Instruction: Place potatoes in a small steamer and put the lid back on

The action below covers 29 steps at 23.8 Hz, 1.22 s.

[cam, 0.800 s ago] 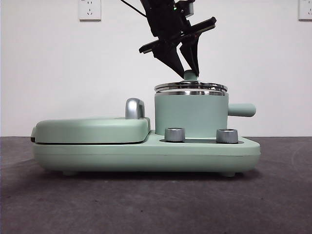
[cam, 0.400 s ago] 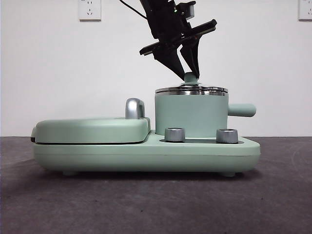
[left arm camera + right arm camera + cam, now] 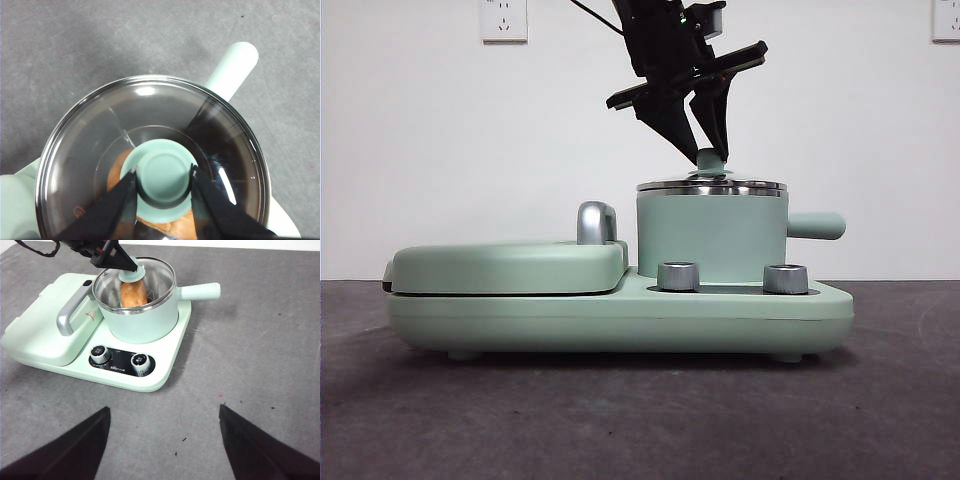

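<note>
Steamer: the small mint-green cylindrical steamer pot [image 3: 712,238] stands on the right part of the mint-green cooker base [image 3: 620,318], its stubby side handle [image 3: 817,225] pointing right.
Lid: the round clear glass lid with a steel rim [image 3: 90,145] sits on the pot's rim.
Potato: the oblong orange-brown potato [image 3: 132,294] lies inside the pot, under the lid.
Left gripper: the left gripper [image 3: 163,177] is above the lid, a jaw on either side of the mint-green knob [image 3: 710,160].
Griddle cover: the flat mint-green griddle cover [image 3: 505,265] lies left of the pot, its chrome handle [image 3: 596,222] between the two.
Dials: two steel dials [image 3: 679,276] sit in front of the pot.
Right gripper: the right gripper [image 3: 165,440] hangs well before the base, over the grey table [image 3: 640,420].
</note>
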Tool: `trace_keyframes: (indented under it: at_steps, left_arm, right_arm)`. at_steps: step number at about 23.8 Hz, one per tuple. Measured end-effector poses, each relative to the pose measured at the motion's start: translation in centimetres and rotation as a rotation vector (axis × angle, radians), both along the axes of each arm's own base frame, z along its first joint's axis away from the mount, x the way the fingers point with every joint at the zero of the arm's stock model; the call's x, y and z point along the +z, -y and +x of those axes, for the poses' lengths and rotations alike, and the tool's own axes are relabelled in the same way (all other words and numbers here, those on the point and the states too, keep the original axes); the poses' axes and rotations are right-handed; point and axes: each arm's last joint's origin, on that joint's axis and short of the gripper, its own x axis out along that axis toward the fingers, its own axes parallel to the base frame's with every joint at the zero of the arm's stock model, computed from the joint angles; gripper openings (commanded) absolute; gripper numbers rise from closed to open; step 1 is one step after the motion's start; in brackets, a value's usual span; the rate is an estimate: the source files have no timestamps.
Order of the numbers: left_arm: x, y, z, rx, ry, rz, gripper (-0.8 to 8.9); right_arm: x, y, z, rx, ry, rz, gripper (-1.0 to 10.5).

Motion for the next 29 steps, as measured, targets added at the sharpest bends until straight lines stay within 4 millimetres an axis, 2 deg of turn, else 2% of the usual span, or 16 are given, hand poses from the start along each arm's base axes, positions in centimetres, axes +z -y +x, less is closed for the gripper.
trace_keyframes:
  at_steps: [4, 9, 10, 15, 17, 20, 22, 25, 29]
  left_arm:
    - [0.0, 0.1, -0.1, -0.002, 0.004, 0.004, 0.36]
    - [-0.1, 0.2, -0.3, -0.002, 0.002, 0.017, 3.76]
    - [-0.1, 0.2, -0.3, -0.002, 0.003, 0.016, 4.15]
    - [0.3, -0.3, -0.8, 0.007, -0.033, 0.038, 4.18]
    - [2.3, -1.6, -2.3, 0.007, -0.055, 0.055, 4.18]
    - [7.1, -4.9, -6.2, 0.008, -0.075, 0.072, 4.17]
    - [9.5, -6.8, -8.4, 0.014, -0.079, 0.072, 4.14]
    - [11.0, -8.7, -10.4, 0.029, -0.098, 0.079, 4.13]
    - [11.6, -10.7, -12.9, 0.028, -0.105, 0.083, 4.09]
  right_arm:
    - [0.0, 0.0, 0.0, 0.000, 0.000, 0.000, 3.4]
    - [0.0, 0.0, 0.0, 0.000, 0.000, 0.000, 3.4]
    - [0.0, 0.0, 0.0, 0.000, 0.000, 0.000, 3.4]
    - [0.0, 0.0, 0.0, 0.000, 0.000, 0.000, 3.4]
    - [0.0, 0.0, 0.0, 0.000, 0.000, 0.000, 3.4]
    - [0.0, 0.0, 0.0, 0.010, -0.002, 0.005, 3.4]
    - [0.0, -0.1, 0.0, 0.039, -0.008, 0.019, 3.4]
    - [0.2, -0.3, 0.0, 0.100, 0.004, 0.058, 3.4]
    - [0.6, -0.6, 0.0, 0.164, 0.020, 0.100, 3.4]
